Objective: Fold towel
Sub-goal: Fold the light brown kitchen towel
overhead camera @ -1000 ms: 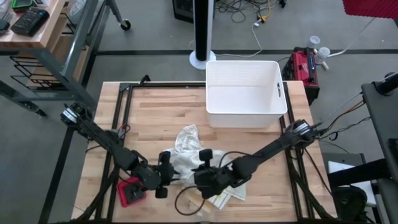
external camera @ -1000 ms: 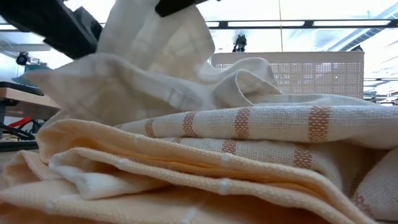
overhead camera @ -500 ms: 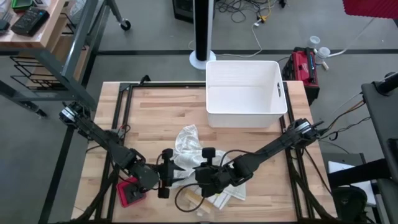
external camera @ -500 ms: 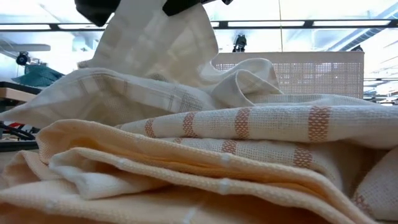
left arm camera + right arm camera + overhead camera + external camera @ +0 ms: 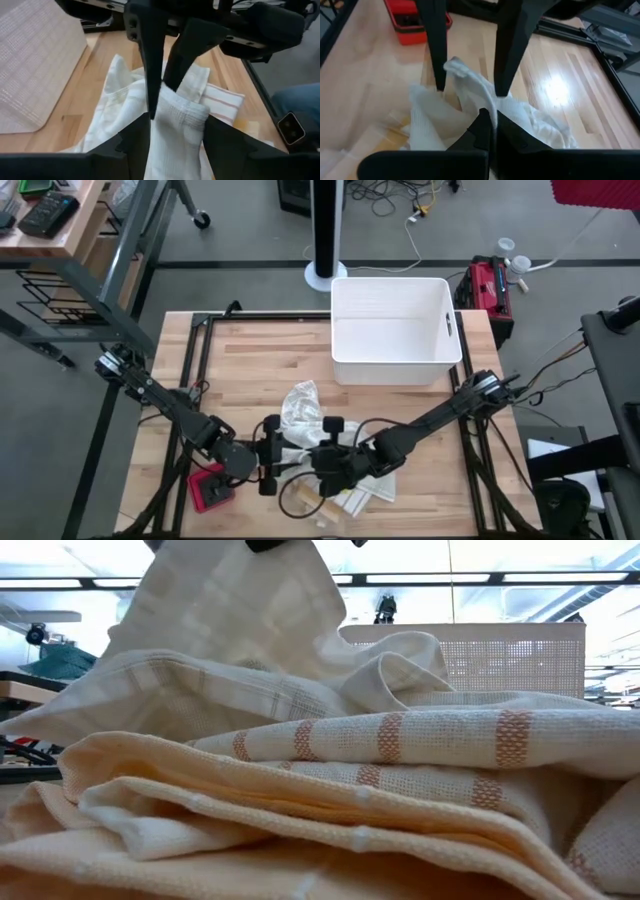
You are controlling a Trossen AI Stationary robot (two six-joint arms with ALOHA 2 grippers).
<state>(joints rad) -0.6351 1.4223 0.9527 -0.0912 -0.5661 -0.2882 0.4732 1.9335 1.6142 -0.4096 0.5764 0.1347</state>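
A white checked towel (image 5: 298,408) lies crumpled at the middle of the table, and one part of it is pulled up into a peak (image 5: 235,610). My right gripper (image 5: 322,452) is shut on that raised part. My left gripper (image 5: 272,452) faces it from the table's left. It is open, with one finger on either side of the same raised fold (image 5: 177,125). In the right wrist view its two fingers (image 5: 436,55) stand apart around the cloth. My right gripper pinches a bunched fold of the towel (image 5: 492,107) between its two fingers, coming at it slanting down from the table's right. The held fold stands lifted, and the cloth below slopes down to the part that rests on the table. My left gripper's open fingers flank the fold; whether they touch it I cannot tell.
A stack of folded towels, orange-striped and pale yellow (image 5: 400,750), lies near the front edge (image 5: 365,492). A white bin (image 5: 395,330) stands at the far right. There is a red box (image 5: 210,488) at the front left, and a loop of my right arm's cable (image 5: 298,502) hangs above the stack.
My left gripper has opened, let go of the towel and risen a little. The towel's left part, which it had held up, now slopes down from the peak. My right gripper has kept hold of that peak.
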